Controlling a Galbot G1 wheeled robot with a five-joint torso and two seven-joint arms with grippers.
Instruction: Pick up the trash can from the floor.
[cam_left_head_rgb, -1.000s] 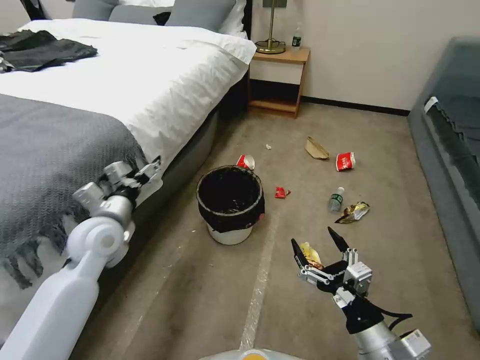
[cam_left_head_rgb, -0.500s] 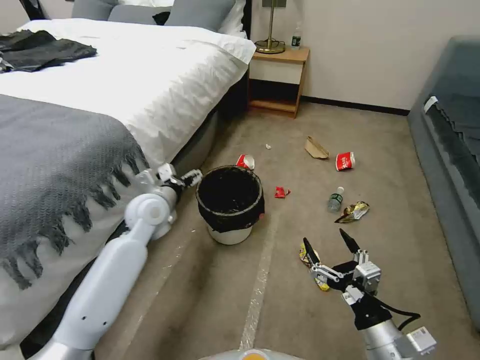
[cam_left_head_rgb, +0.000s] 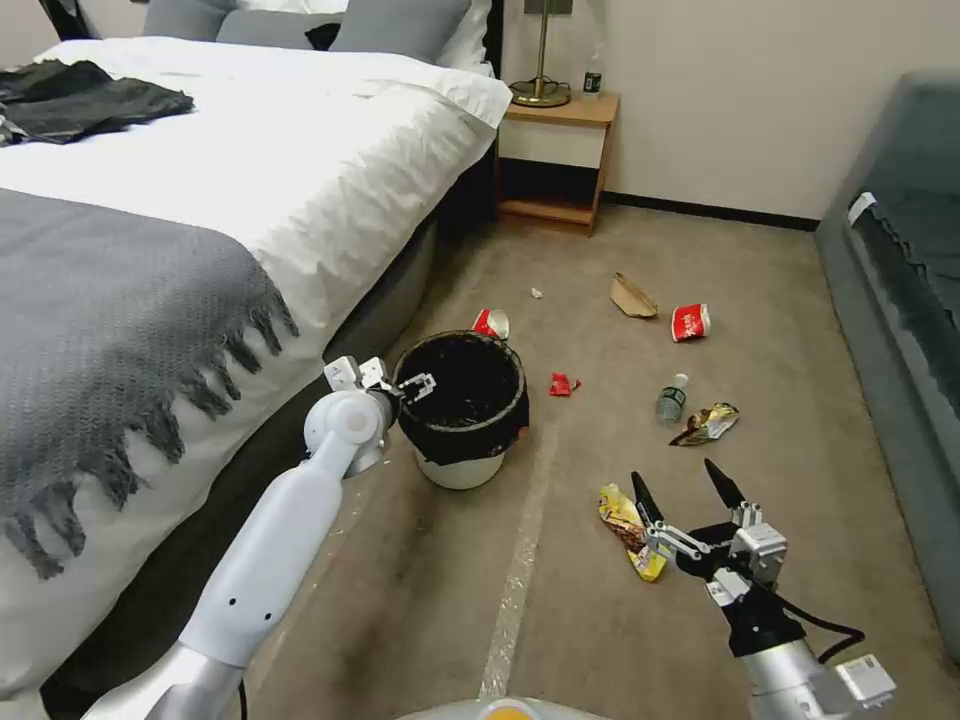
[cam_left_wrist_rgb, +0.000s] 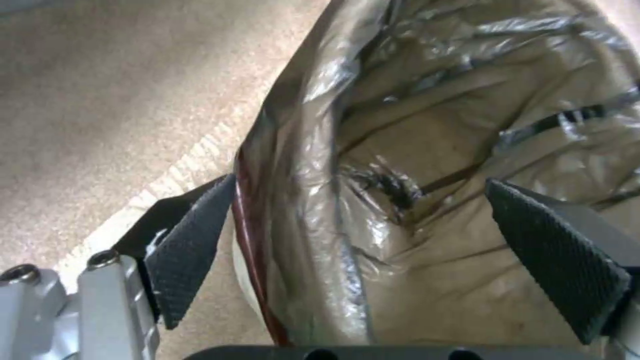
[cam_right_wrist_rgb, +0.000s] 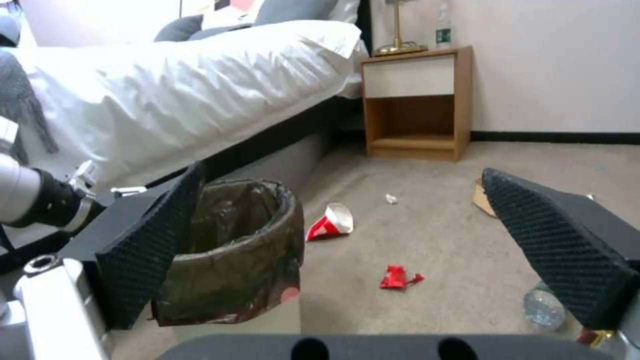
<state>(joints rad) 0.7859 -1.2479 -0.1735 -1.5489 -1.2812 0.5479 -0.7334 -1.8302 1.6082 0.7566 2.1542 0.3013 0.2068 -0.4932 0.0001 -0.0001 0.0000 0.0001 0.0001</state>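
Room: bed (cam_left_head_rgb: 250, 170) with white duvet and grey fringed throw; wooden nightstand (cam_left_head_rgb: 558, 160) against the wall beyond the trash can.
Floor (cam_left_head_rgb: 420, 590): beige-grey carpet; pale tape strip (cam_left_head_rgb: 515, 590) runs just beside the trash can.
Trash can (cam_left_head_rgb: 460, 408): upright on floor beside the bed; small, round, white, black bag liner folded over rim.
Litter: red-and-white cup (cam_left_head_rgb: 491, 324) just behind the trash can; red wrapper (cam_left_head_rgb: 563, 385) near it.
Left pincer (cam_left_head_rgb: 412, 386): closing, fingers straddling the trash can rim on the bed side, one pad inside, one outside.
Right pincer (cam_left_head_rgb: 682, 488): released, above floor, well apart from the trash can.
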